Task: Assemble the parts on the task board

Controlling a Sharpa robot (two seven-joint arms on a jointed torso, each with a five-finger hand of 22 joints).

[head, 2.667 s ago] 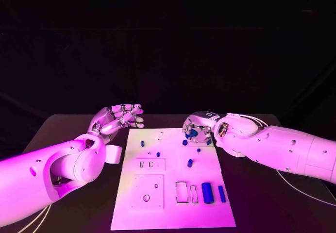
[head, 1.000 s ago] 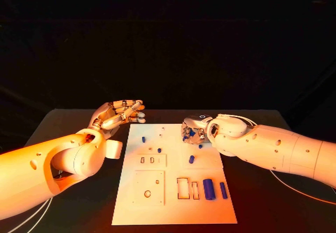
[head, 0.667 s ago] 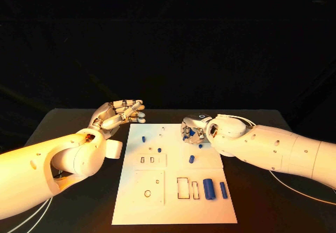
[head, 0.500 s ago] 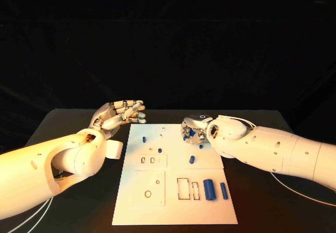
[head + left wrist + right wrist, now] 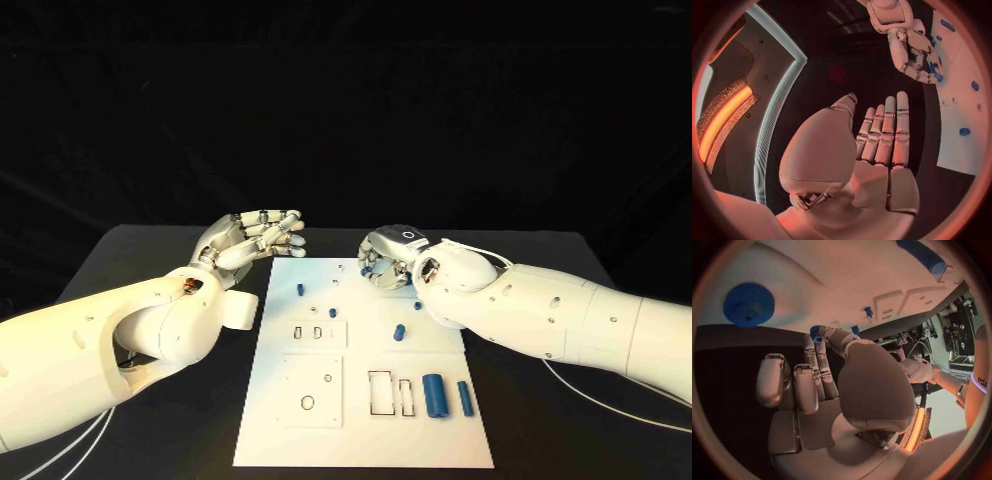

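Note:
The white task board (image 5: 361, 430) lies in the middle of the black table. My right hand (image 5: 387, 258) hovers over its far right corner, and thumb and finger pinch a small blue part (image 5: 816, 330). A blue gear (image 5: 748, 304) lies on the board (image 5: 848, 270) to the right of those fingertips. My left hand (image 5: 257, 237) is raised beside the board's far left corner and holds nothing, its fingers stretched out (image 5: 882, 135). The left wrist view also shows the right hand (image 5: 911, 47) over the board (image 5: 967, 125). Short blue pegs (image 5: 300, 289) (image 5: 400, 329) stand on the board.
A thick blue cylinder (image 5: 434, 393) and a thin blue rod (image 5: 463, 396) lie at the board's near right, next to rectangular slots (image 5: 379, 393). A raised white block with an oval hole (image 5: 307, 402) sits at the near left. Black table (image 5: 159, 250) surrounds the board.
My right hand has moved a little toward the board's far edge with the small part still in its fingers. The left hand stays where it was.

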